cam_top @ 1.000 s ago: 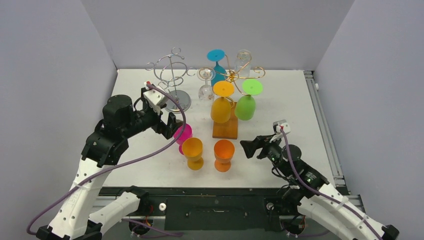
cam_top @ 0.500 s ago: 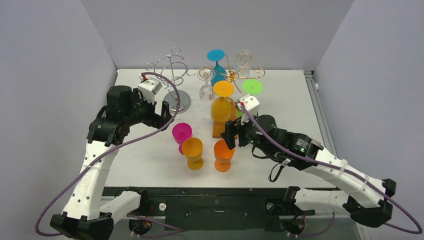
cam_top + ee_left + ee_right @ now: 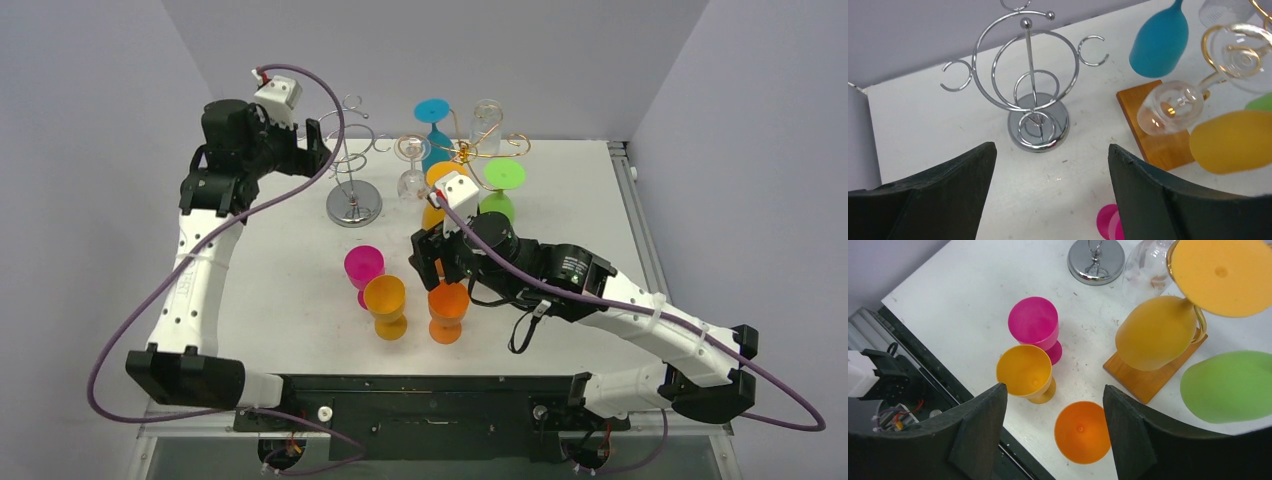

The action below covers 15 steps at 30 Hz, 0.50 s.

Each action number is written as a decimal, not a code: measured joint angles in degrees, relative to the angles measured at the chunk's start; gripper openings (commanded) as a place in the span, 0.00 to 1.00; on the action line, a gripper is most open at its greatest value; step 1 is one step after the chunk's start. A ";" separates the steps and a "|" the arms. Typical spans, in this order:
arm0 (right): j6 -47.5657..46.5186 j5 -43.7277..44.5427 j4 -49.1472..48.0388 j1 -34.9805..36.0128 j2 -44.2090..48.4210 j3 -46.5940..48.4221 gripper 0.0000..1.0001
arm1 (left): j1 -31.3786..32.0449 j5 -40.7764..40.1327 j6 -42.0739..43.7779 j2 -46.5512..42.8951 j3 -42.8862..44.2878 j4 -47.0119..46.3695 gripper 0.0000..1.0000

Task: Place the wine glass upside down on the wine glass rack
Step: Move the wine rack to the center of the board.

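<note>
Left hand [image 3: 322,158] advanced; right hand [image 3: 424,262] rose

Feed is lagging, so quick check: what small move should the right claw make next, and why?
Probably ease the right claw down onto the orange glass: its jaws stand open and empty above that glass, which stands upright on the table, and the chrome rack holds no glass.

No text, label, brand name, number or sign can be read in any of the views. The only candidate is a faint grey mark on the long white link of the left arm [image 3: 186,290], and it is too small and blurred to make out.
</note>
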State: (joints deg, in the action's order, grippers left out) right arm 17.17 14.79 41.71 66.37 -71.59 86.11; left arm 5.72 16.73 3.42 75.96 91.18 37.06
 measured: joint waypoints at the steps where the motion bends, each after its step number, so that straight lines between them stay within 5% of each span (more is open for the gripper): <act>1: 0.04 0.24 0.04 0.09 -0.07 0.81 0.62 | -0.22 -0.02 -0.04 1.92 1.38 -1.20 0.78; 15: 1.99 2.36 -0.02 1.25 0.63 1.88 0.54 | -0.52 6.08 -2.84 19.98 8.66 -17.88 0.72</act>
State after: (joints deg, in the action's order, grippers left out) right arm 19.16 17.15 41.69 67.61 -70.96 87.99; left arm 5.19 22.81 0.58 95.94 99.83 19.18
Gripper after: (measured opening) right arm 0.550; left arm 0.730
